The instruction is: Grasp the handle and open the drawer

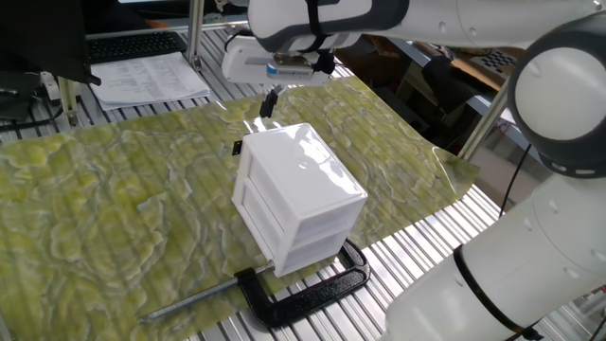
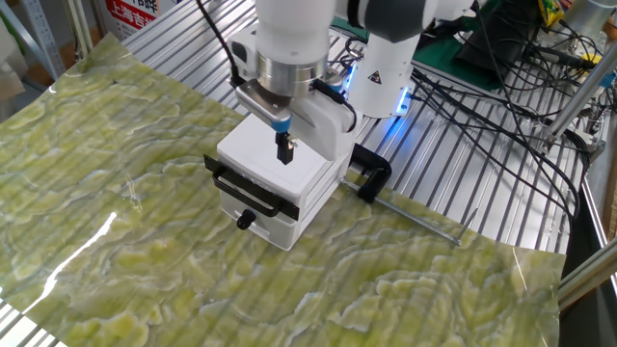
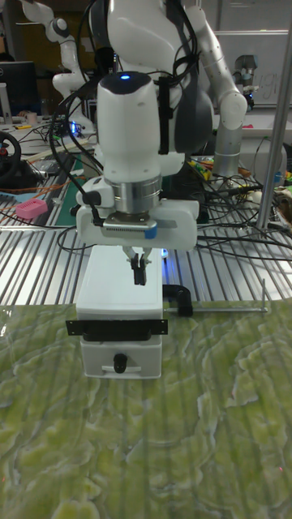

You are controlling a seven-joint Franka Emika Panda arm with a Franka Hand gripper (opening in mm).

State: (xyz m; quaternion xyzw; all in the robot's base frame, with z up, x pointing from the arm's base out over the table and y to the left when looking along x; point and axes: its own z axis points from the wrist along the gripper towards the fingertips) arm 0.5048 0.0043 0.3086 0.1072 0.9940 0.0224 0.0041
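At the centre of the tall fixed view, the gripper (image 3: 139,272) hangs above the white box (image 3: 120,293), its fingers pressed together and holding nothing. Below it, in the lower middle of the frame, the handle (image 3: 120,364) juts from the drawer (image 3: 122,358), which looks fully closed. To do this well, I judge the fingers must spread, come forward past the box's front edge, descend level with the knob, and straddle it squarely before pulling straight outward. The C-clamp (image 2: 366,178) anchors the box.

Closed white drawer (image 3: 120,366), black handle (image 3: 120,364) (front-facing)
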